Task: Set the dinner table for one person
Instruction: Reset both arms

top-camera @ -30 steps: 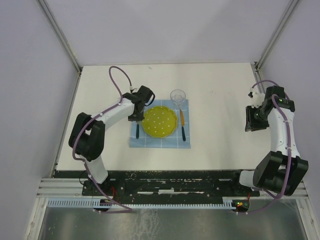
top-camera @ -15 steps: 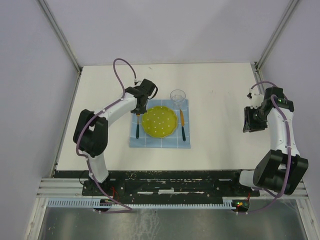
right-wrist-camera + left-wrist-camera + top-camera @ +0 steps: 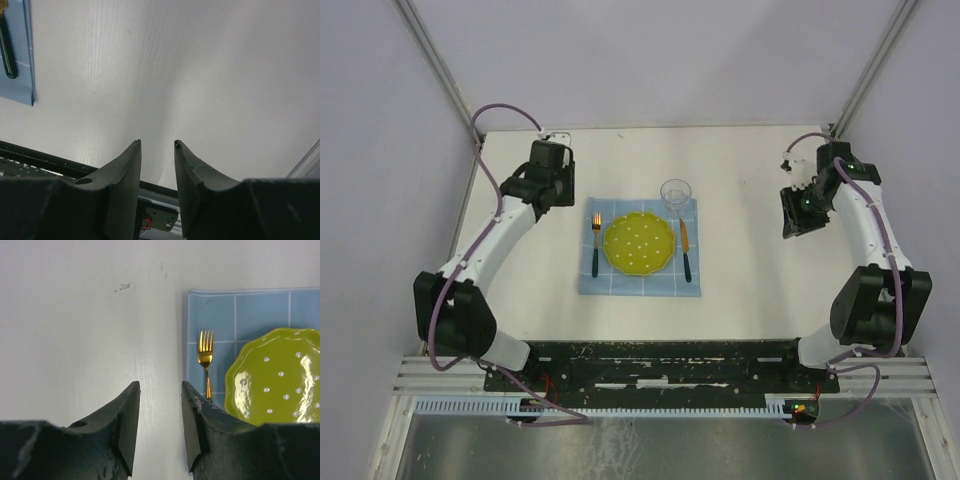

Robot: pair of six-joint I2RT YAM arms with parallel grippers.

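Left claw stands partway open and empty above the worktop, near the worktop's far-left corner, left of the cloth. Right claw, likewise half-open, apparently touches nothing near the right edge.

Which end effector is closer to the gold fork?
Left. The left end effector hovers just left of the fork, off the blue cloth; the right end effector is far across the table, beyond the knife.

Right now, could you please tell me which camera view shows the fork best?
The left wrist view: the fork is close, tines distinct, on the blue cloth beside the green plate, its lower handle hidden. The top external view shows it whole but tiny. The right wrist view misses it.
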